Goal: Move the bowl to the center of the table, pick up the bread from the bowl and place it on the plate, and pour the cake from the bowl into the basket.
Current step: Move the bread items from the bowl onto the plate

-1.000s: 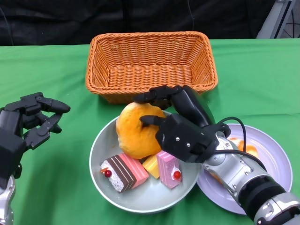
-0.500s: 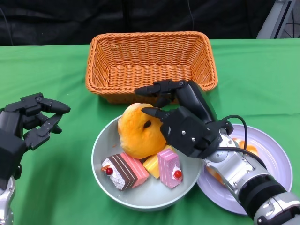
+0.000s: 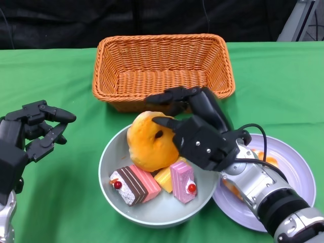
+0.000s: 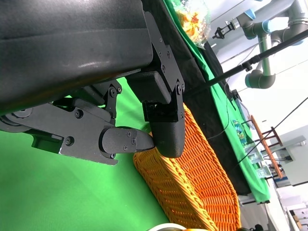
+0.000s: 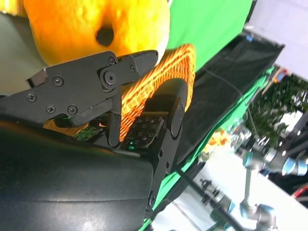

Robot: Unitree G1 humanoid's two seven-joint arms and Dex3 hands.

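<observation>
1. Bread (image 3: pixel 148 142): round, orange-yellow, one dark hole; sits in the bowl (image 3: pixel 114 195) at its far side, not held, the right hand (image 3: pixel 195 131) hovering at its far edge with nothing between thumb and fingers.
2. Cake pieces (image 3: pixel 152 183): striped brown-and-pink slice, yellow wedge, pink slice with red cherry; in the bowl just below the right hand's thumb.
3. Basket (image 3: pixel 162 68): orange wicker, directly beyond the right hand's fingertips.
4. Plate (image 3: pixel 293 174): lilac, under the right forearm.
5. Left hand (image 3: pixel 30 131): fingers curled together on nothing, well apart from the bowl, over green cloth (image 3: pixel 61 202).
</observation>
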